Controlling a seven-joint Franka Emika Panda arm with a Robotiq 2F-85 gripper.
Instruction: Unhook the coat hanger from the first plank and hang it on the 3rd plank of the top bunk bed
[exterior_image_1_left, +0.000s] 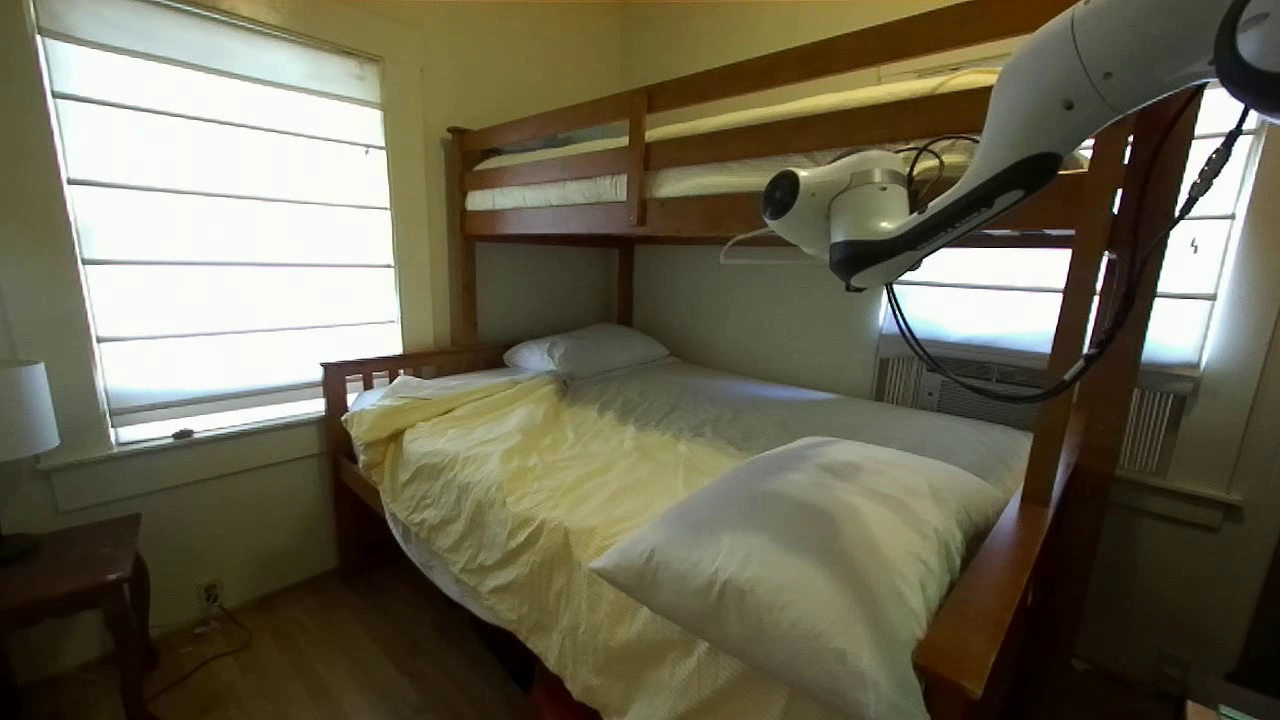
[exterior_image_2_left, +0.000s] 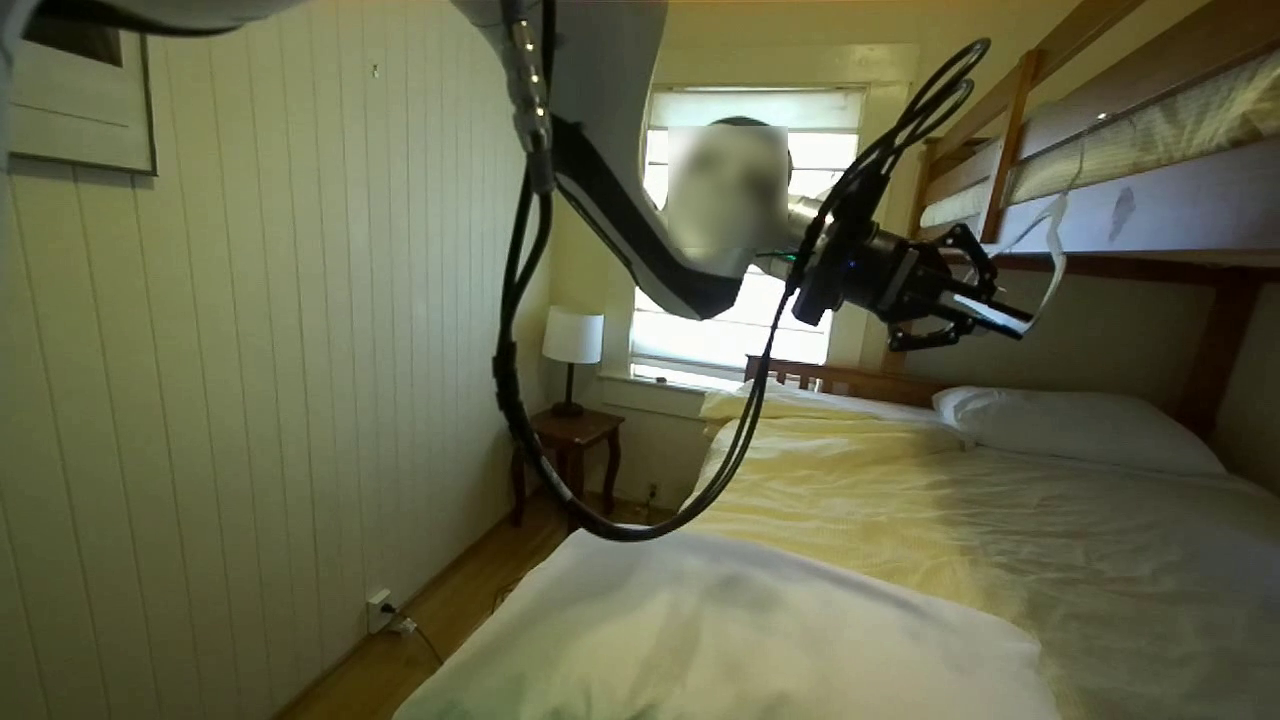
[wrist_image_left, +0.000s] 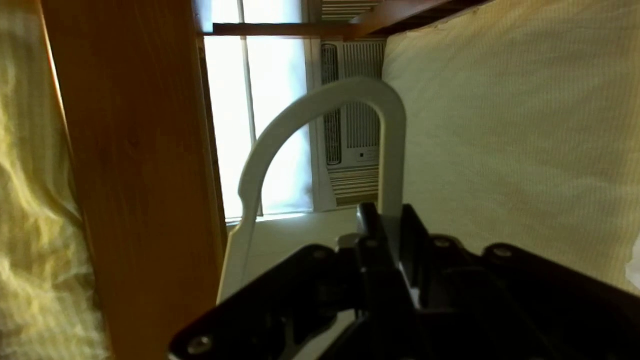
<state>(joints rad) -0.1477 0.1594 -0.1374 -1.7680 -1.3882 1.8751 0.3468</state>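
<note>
The pale, thin coat hanger hangs beside the lower board of the top bunk bed in an exterior view. Its thin hook rises in front of the board and mattress; I cannot tell whether it rests on a board. My gripper is shut on the hanger's bar, below the board. In the wrist view the rounded hanger end extends beyond the fingertips, and the brown board runs along the left. In an exterior view the hanger end shows under the bunk, and the arm hides the gripper.
The lower bed with yellow bedding and a white pillow lies below. A bunk post stands near the arm. A black cable loop hangs from the arm. A window air conditioner is behind.
</note>
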